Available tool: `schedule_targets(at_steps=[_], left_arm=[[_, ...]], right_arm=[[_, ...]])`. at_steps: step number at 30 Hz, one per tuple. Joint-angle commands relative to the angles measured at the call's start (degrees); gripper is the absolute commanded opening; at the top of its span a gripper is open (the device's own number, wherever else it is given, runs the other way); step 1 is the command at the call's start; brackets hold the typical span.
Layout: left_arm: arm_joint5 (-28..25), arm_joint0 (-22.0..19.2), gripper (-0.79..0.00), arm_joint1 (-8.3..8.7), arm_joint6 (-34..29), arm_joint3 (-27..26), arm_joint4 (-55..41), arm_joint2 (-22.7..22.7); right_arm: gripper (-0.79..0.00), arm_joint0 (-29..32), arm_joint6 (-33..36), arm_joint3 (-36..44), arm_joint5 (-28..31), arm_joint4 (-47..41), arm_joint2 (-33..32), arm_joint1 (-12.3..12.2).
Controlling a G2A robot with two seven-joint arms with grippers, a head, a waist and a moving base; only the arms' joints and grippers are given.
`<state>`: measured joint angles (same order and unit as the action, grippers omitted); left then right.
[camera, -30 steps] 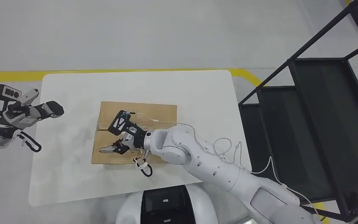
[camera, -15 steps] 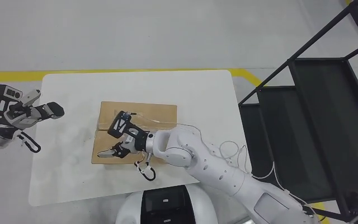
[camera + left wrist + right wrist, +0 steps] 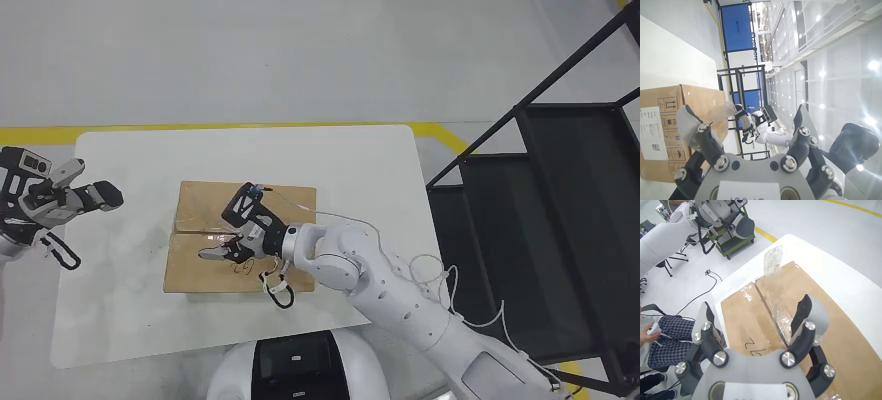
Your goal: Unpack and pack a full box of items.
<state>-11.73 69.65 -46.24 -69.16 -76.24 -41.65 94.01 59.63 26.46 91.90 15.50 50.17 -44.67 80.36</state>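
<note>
Box (image 3: 195,270) bears black scribble (image 3: 753,346), white side label (image 3: 651,132); right gripper (image 3: 755,303) spread wide above it, left gripper (image 3: 742,108) too.

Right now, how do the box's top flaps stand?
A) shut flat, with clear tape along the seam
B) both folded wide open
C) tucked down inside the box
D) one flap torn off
A: both flaps of the cardboard box lie flat and meet at the seam, where the clear tape runs, one end of it lifted at the box's edge.

Box (image 3: 195,272) on table (image 3: 350,165) under right hand (image 3: 218,250); left hand (image 3: 741,110) at left edge
</note>
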Motion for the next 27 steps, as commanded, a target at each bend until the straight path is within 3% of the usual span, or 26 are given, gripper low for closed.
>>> schedule_targets(at_steps=[1,16,27], left_arm=[[-0.11,0.25,0.000,-0.01,0.27,-0.27,0.24,0.19],[0.07,2.86,0.000,0.12,1.03,-2.02,-0.03,3.58],[0.09,3.40,0.000,-0.06,1.31,-2.68,-0.10,3.88]], right_arm=[[0.000,-1.71,-1.01,-2.68,-0.35,-1.14,1.19,0.70],[0.000,-10.14,-3.11,-14.85,0.68,-5.45,11.17,6.25],[0.000,-9.22,-3.48,-14.69,2.99,-3.57,11.22,6.77]])
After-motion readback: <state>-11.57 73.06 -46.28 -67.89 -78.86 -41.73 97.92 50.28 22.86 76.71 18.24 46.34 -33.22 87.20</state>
